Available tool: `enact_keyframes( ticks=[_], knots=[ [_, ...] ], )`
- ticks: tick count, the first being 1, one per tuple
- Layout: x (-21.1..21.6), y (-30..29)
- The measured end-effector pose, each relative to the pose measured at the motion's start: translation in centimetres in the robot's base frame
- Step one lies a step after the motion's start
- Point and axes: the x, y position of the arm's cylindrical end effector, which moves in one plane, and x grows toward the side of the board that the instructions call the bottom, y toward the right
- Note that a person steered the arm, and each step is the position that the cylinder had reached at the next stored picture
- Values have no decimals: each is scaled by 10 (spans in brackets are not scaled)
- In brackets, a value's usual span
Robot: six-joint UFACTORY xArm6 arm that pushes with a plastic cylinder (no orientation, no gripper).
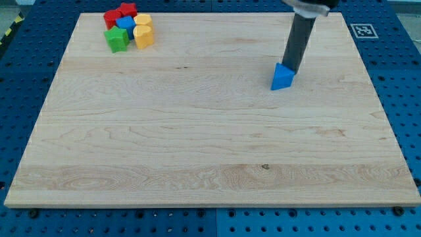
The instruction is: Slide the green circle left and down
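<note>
The only green block (117,39) sits at the lower left of a tight cluster near the board's top left corner; its exact shape is hard to make out. My tip (290,70) is far from it, at the view's right, touching the upper right side of a blue triangle (282,78). The dark rod rises from the tip toward the view's top.
The cluster also holds two red blocks (113,18) (128,9), a blue block (125,25) and two yellow blocks (143,21) (144,36), some touching or nearly touching the green one. The wooden board (210,145) lies on a blue perforated table (20,79).
</note>
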Motion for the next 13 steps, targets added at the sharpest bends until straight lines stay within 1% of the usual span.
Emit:
enact_keyframes(
  ticks=[2, 3, 4, 5, 6, 7, 8, 9, 11, 12, 13],
  knots=[
    [59, -38],
    [65, 27],
    [63, 124],
    [30, 178],
    [-30, 191],
    [-89, 173],
    [-134, 134],
    [-161, 122],
    [-197, 102],
    [-197, 87],
    [-197, 52]
  ],
)
